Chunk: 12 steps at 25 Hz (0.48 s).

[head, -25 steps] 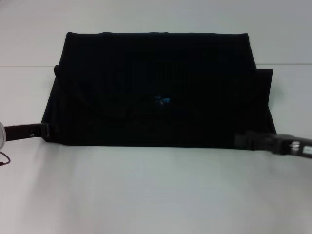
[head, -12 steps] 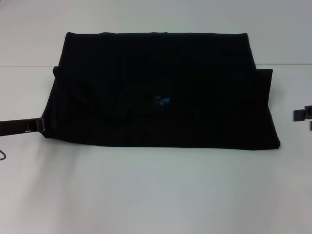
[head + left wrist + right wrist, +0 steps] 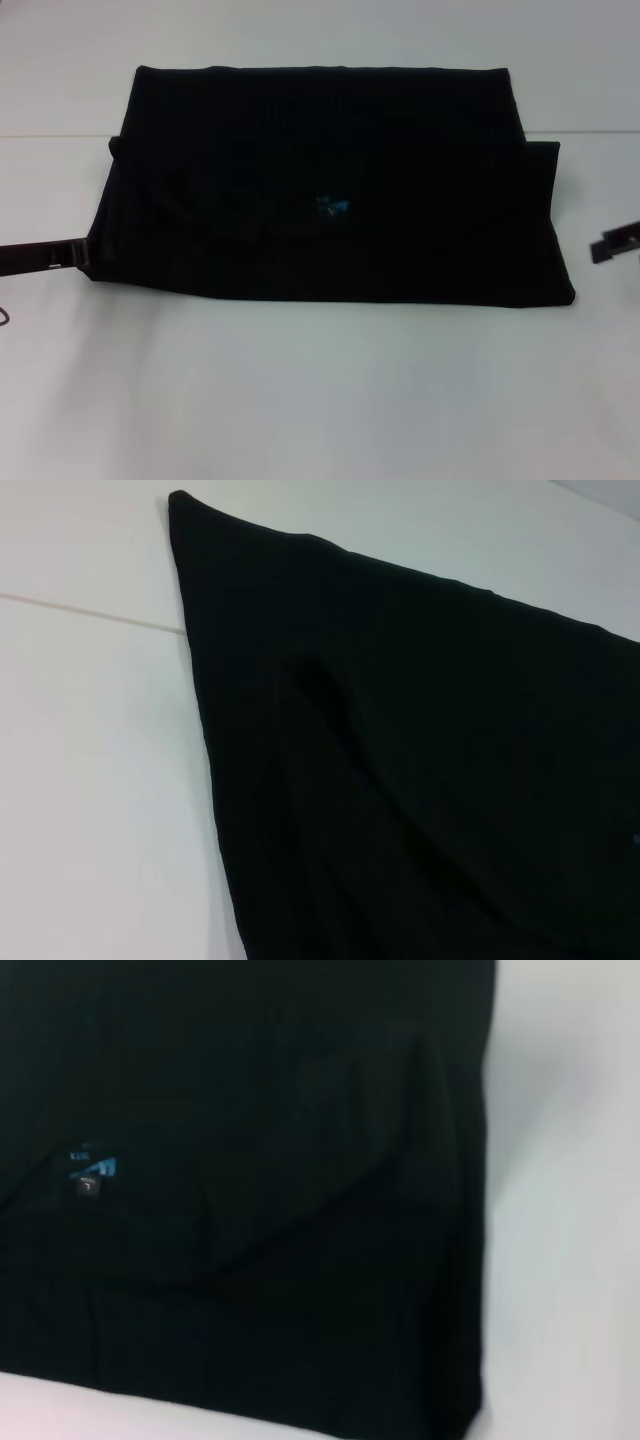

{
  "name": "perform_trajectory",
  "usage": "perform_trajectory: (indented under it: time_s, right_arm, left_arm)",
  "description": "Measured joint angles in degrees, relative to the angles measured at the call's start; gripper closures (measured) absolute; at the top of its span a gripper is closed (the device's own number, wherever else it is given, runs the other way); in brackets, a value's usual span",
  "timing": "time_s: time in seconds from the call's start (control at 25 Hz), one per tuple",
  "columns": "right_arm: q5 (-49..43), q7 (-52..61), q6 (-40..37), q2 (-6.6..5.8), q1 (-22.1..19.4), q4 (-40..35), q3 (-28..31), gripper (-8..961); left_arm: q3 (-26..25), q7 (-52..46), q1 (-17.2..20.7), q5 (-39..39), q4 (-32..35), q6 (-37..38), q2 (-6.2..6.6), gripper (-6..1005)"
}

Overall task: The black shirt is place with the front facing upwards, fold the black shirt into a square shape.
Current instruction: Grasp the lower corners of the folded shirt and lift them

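**Folded black shirt lies flat, both grippers at its sides**

Nearest the robot there is only the bare white table [image 3: 320,400]. Just beyond it the black shirt [image 3: 330,190] lies flat in the middle of the table, folded into a wide band, with a small blue neck label [image 3: 333,207] showing near its centre. Its near edge runs almost straight across, and the far fold reaches up toward the back of the table.

At the shirt's near left corner the left gripper [image 3: 72,256] reaches in low, its tip right at the cloth's edge; its fingers are closed on the cloth. Over on the right, the right gripper [image 3: 615,244] sits clear of the shirt, off its right edge, and its fingers are wide open.
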Motion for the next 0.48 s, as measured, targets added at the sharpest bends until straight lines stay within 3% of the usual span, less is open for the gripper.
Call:
perform_trajectory:
  time_s: [0.36,0.48]
  right_arm:
    - [0.4,-2.0,12.9,0.88,2.8,10.7,-0.3,84]
    - [0.4,-2.8,15.4,2.09,3.1,11.8,-0.6,84]
  left_arm:
    - [0.0,0.0,0.1,-0.1,0.0,0.0,0.0,965]
    - [0.0,-0.1,0.1,-0.2,0.0,0.0,0.0,965]
